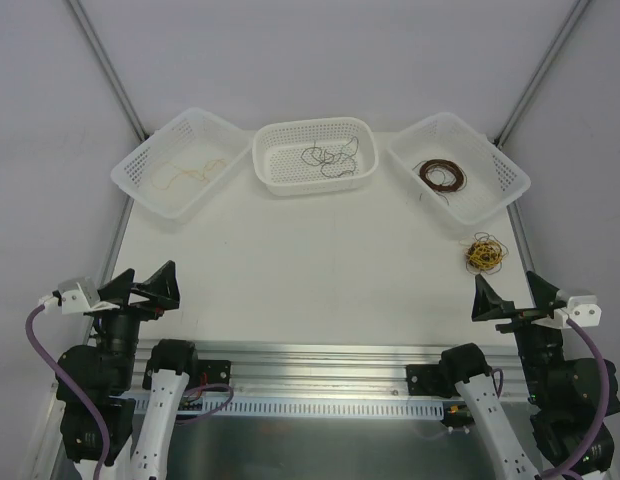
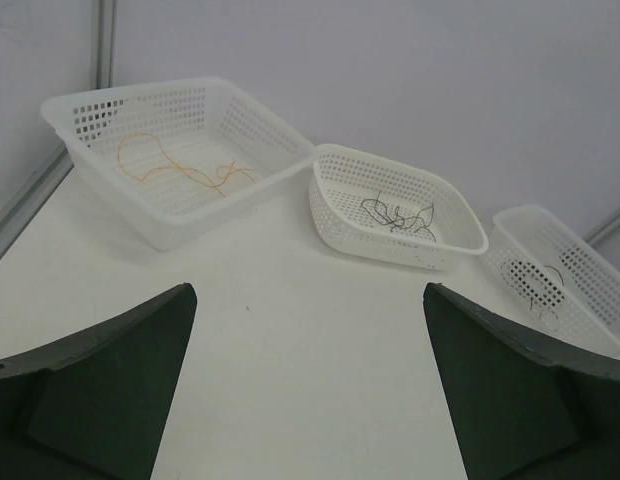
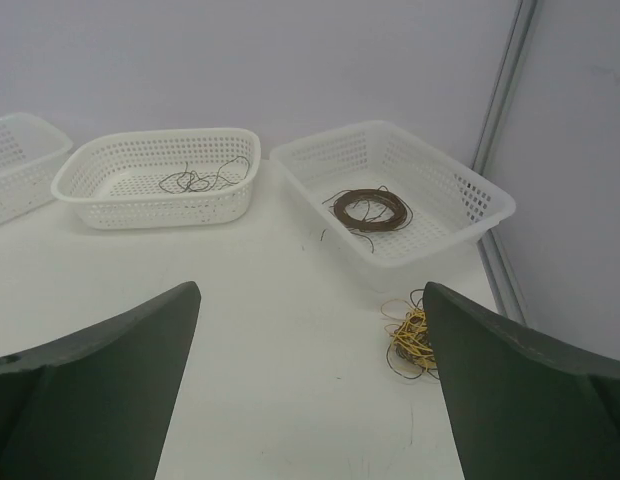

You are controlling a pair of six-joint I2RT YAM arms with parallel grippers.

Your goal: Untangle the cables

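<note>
A white perforated plastic middle basket (image 1: 315,128) contains thin black wires (image 1: 330,157). The white perforated basket left of it (image 1: 155,150) has yellow-tan wire (image 1: 190,172); the white perforated basket right of it (image 1: 485,165), a dark brown coil (image 1: 442,176). Right of the middle basket and nearer, a yellow-and-brown tangle (image 1: 485,253) lies on the plain white table (image 1: 310,270).

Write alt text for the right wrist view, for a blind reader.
A small tangle of yellow and dark wires lies on the white table, near a white basket holding a brown wire coil. A second basket, further left, holds loose black wires; the open fingers frame the foreground.

Overhead, low wrists; common middle basket (image 1: 315,186)
</note>
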